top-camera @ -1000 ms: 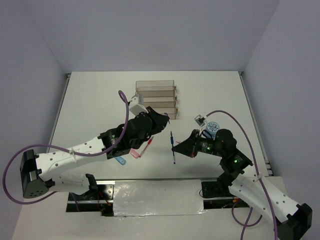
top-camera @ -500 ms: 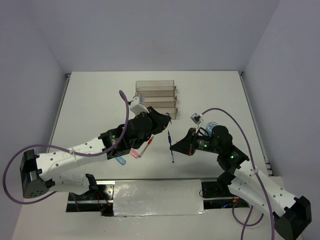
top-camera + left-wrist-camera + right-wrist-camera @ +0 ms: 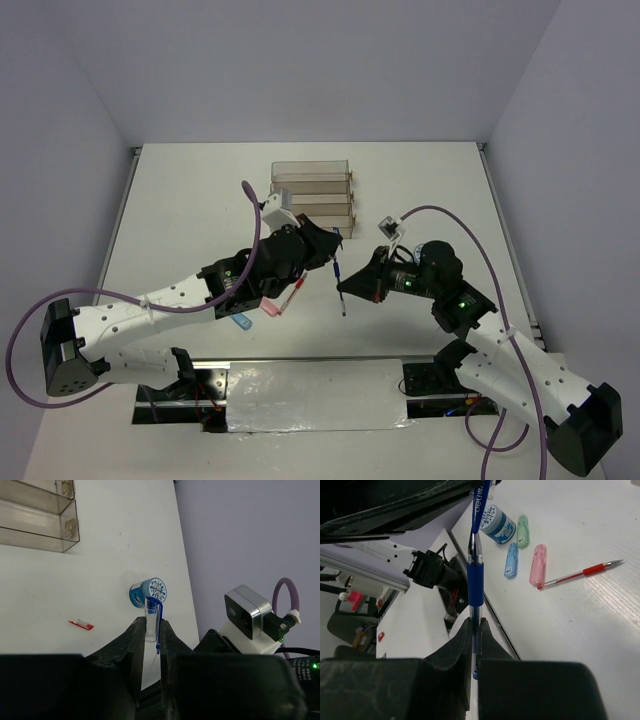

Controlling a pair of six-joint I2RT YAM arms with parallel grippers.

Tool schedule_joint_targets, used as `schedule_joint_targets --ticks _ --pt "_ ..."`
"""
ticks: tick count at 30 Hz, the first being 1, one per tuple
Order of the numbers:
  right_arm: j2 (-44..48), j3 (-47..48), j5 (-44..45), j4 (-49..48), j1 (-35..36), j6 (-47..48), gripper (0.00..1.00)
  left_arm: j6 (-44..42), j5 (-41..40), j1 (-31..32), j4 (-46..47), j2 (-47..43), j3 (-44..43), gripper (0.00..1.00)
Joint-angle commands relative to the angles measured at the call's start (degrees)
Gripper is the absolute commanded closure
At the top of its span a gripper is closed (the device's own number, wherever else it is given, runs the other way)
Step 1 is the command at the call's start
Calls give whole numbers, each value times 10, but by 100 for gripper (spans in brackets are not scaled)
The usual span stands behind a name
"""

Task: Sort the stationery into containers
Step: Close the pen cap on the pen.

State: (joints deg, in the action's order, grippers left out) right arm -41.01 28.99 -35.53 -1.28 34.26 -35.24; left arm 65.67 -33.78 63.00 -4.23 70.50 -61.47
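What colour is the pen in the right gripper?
Blue pen, with blue grip and cap. Best seen in the right wrist view.

The gripper pinches a blue pen pointing to 12 o'clock, with a roll, capsules and a red pen at 2 o'clock.

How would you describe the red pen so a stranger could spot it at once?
In the top view, find the left arm; the red pen lies on the table by its wrist, beside the pink capsule. It is long, thin and red: its neighbours are short and stubby, and the blue pen is held aloft.
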Motion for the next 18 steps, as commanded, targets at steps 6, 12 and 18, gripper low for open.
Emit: schedule_joint_targets --ticks 6,12,18 --pt "3 35 -6 -1 -10 15 100 -20 -27 1 -6 -12 4 100" --pt "8 36 7 7 -17 17 100 -23 -22 -2 -5 -11 2 100" --pt "-5 41 7 7 -20 18 100 -26 -19 -1 -3 -11 3 100"
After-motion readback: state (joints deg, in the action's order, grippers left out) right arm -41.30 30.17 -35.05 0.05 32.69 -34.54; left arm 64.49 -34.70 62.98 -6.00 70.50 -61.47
